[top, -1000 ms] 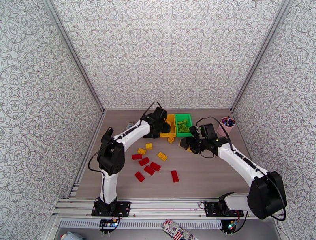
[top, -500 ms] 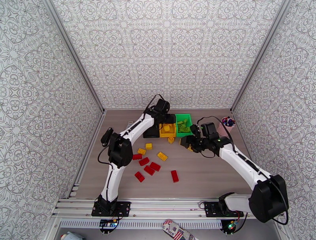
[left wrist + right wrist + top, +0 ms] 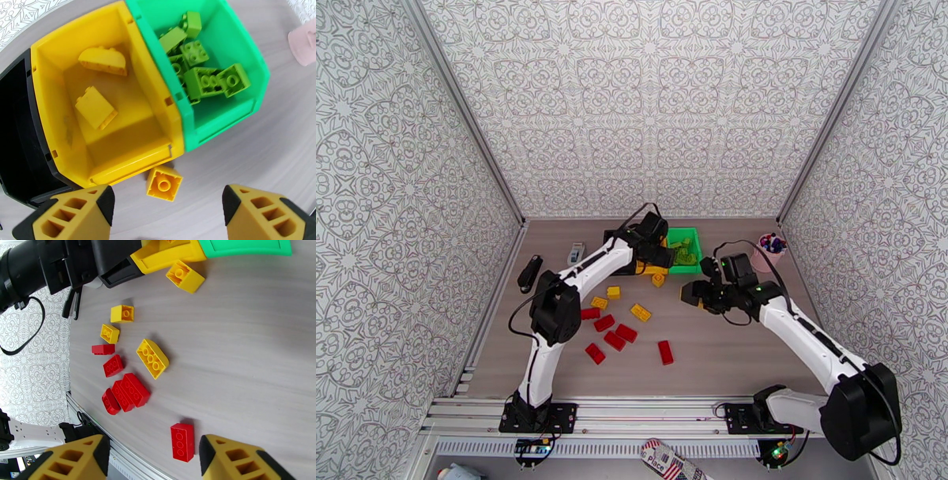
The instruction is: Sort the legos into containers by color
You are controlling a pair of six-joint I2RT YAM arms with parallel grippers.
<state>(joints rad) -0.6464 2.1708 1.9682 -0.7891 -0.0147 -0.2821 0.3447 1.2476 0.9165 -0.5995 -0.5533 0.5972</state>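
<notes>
In the left wrist view the black bin [image 3: 15,130], yellow bin [image 3: 118,162] and green bin [image 3: 233,114] stand side by side. Two yellow legos [image 3: 94,106] lie in the yellow bin, and several green legos [image 3: 201,79] fill the green one. My left gripper [image 3: 168,213] is open and empty over a yellow lego [image 3: 164,183] on the table just in front of the yellow bin. My right gripper [image 3: 154,461] is open and empty above a red lego [image 3: 182,441]. Loose red legos [image 3: 614,340] and yellow legos [image 3: 641,313] lie mid-table, left of the right gripper [image 3: 694,292].
A pink cup of pens [image 3: 771,249] stands at the back right near the green bin [image 3: 682,230]. A small white-and-blue box [image 3: 576,254] and a black object [image 3: 528,272] lie at the back left. Patterned walls enclose the table.
My left gripper opened and swung right along the bins, from the black bin's side to the yellow and green bins. My right gripper drew slightly back toward the near side.
</notes>
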